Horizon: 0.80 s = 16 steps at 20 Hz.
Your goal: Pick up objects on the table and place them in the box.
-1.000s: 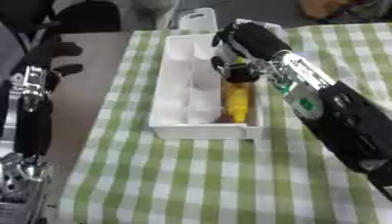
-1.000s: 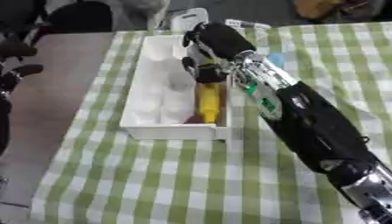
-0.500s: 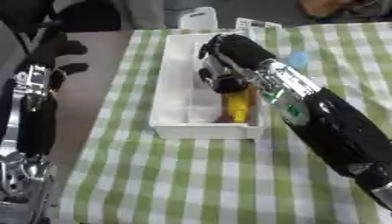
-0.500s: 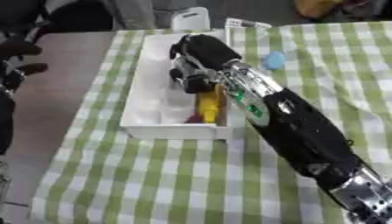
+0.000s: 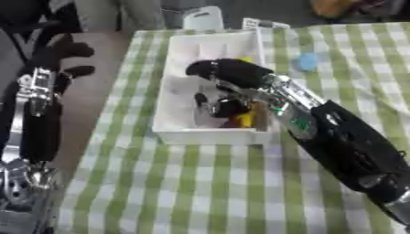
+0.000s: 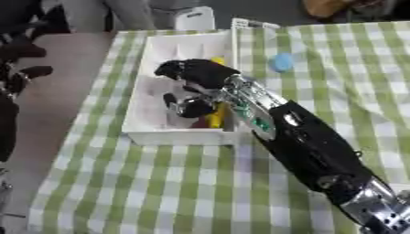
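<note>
A white box (image 5: 178, 130) stands on the green checked cloth, long side running away from me. My right hand (image 5: 230, 73) reaches down into the middle of the box from the right, its wrist (image 5: 336, 137) lying across the box's right wall. A yellow object (image 5: 245, 119) lies in the box against the right wall, partly behind the hand. Something dark and rounded (image 6: 192, 107) shows under the hand; I cannot tell whether it is held. A small blue object (image 6: 281, 62) lies on the cloth to the right of the box. My left hand (image 5: 62, 57) hangs open over the bare table left of the cloth.
A white upright item (image 5: 202, 18) and a small card (image 5: 258, 23) stand just beyond the box's far end. Something orange (image 5: 335, 6) shows at the far right. The cloth's left edge (image 5: 120, 91) runs close beside the box; checked cloth (image 5: 192, 192) stretches in front of it.
My right hand has moved from the box's far right corner down and leftward into its middle. The blue object beside the box has come into view from behind the arm.
</note>
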Each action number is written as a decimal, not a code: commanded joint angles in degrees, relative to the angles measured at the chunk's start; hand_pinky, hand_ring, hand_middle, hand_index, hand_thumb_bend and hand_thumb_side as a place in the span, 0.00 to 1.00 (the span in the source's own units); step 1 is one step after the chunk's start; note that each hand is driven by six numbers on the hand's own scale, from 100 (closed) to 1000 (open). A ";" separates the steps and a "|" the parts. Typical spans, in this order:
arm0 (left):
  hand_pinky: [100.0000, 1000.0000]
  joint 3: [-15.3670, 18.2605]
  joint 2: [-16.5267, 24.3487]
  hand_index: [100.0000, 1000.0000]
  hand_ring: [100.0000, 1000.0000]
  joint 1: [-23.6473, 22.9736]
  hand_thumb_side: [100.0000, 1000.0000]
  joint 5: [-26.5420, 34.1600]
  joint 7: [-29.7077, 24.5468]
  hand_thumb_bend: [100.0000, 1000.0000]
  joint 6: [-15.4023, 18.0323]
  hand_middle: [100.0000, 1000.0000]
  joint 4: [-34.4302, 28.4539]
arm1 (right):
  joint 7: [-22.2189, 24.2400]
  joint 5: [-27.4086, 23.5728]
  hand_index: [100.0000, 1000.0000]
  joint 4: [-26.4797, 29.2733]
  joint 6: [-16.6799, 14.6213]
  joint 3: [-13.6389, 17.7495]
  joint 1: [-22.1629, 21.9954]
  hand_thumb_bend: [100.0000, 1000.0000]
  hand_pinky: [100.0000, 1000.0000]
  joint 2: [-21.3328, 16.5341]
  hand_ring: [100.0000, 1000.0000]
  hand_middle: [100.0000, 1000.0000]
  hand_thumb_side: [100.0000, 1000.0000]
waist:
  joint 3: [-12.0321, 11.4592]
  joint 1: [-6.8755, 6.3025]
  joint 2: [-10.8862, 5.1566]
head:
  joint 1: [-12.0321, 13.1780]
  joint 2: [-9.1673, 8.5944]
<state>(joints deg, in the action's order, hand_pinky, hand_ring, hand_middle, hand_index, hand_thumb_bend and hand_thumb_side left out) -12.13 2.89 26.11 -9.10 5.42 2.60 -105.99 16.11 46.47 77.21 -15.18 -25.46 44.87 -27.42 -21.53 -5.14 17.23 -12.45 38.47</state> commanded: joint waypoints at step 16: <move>0.73 2.10 1.29 0.74 1.00 -1.92 0.96 -0.86 1.94 0.06 -0.09 0.64 -0.77 | -9.53 -5.68 0.91 12.81 9.26 6.06 -2.15 0.00 0.73 -4.76 0.70 0.78 0.14 | 5.80 0.57 -3.86 | 2.45 0.46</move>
<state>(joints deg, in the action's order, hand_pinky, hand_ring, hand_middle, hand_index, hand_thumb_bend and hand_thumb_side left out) -10.79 3.04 23.84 -9.65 6.79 2.44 -105.97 7.47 42.13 87.15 -7.08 -20.51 41.99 -30.44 -15.11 -5.14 15.05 -10.43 38.77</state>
